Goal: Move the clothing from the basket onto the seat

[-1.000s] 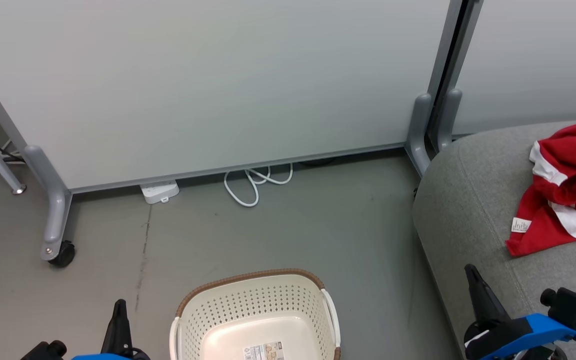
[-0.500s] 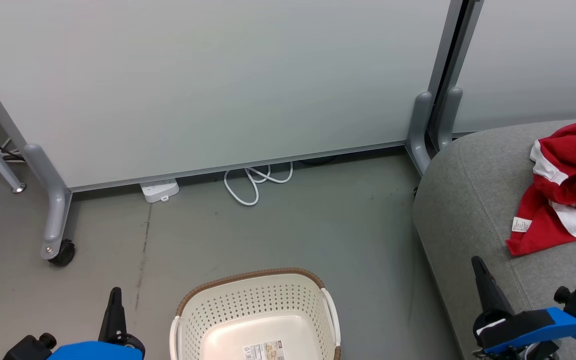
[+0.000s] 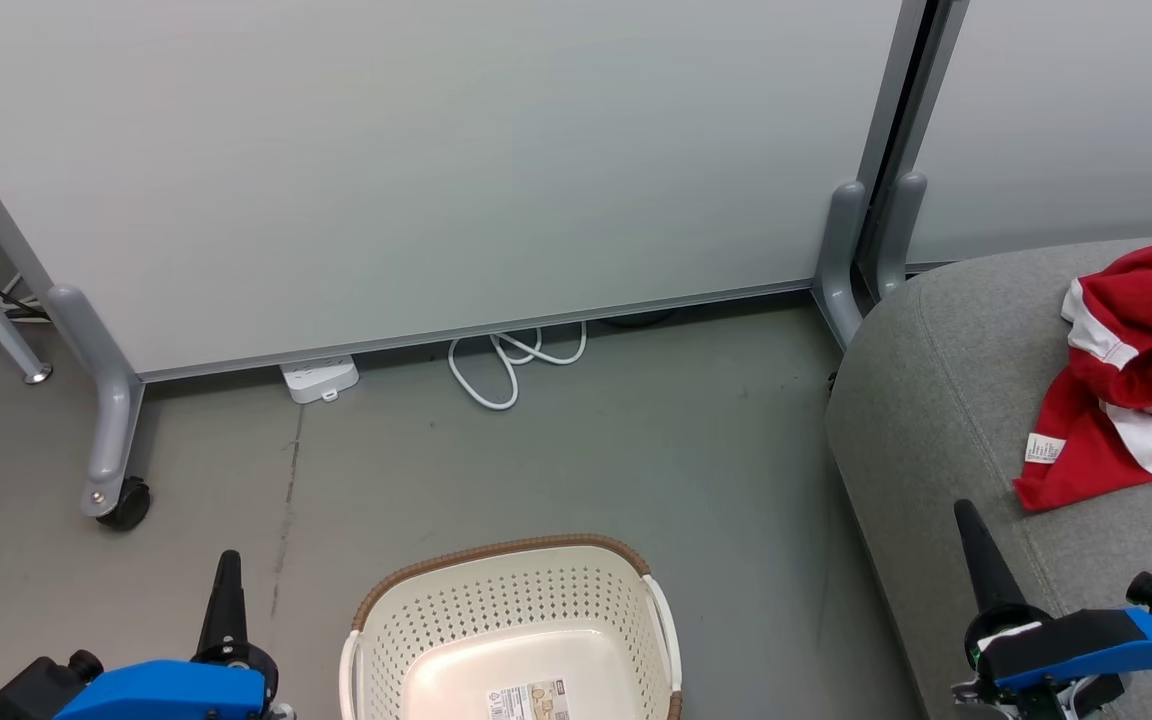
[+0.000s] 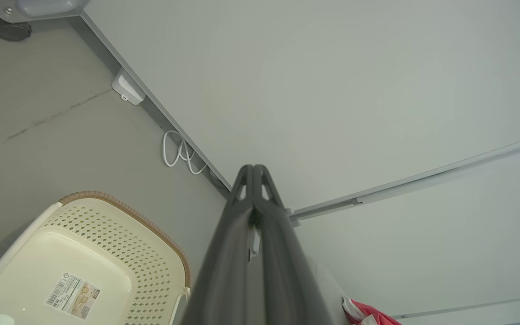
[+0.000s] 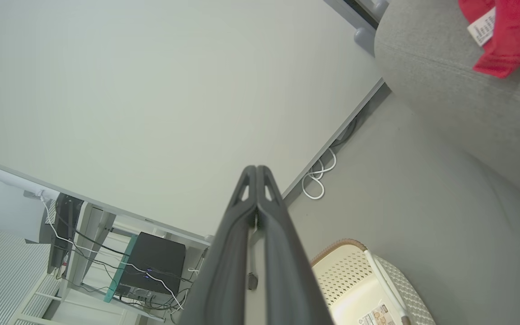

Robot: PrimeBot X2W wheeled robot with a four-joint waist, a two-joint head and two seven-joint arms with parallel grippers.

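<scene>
Upholstery of coarse grey fabric is covering the big rounded seat (image 3: 936,400) at the right. The cream plastic basket (image 3: 496,552), perforated and edged with a brown woven-look rim, is sitting left of it, showing a paper label (image 3: 531,700) on its smooth bottom. Soft red clothing (image 3: 1146,330) with white panels is lying crumpled on the seat. The left gripper (image 3: 227,570) and right gripper (image 3: 971,530) are pointing forward, each keeping its long dark fingers pressed together.

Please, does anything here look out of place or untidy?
Nothing is spilled or broken. The clothing lies crumpled on the seat, and a white cable lies in loose loops on the floor under the panel.
</scene>
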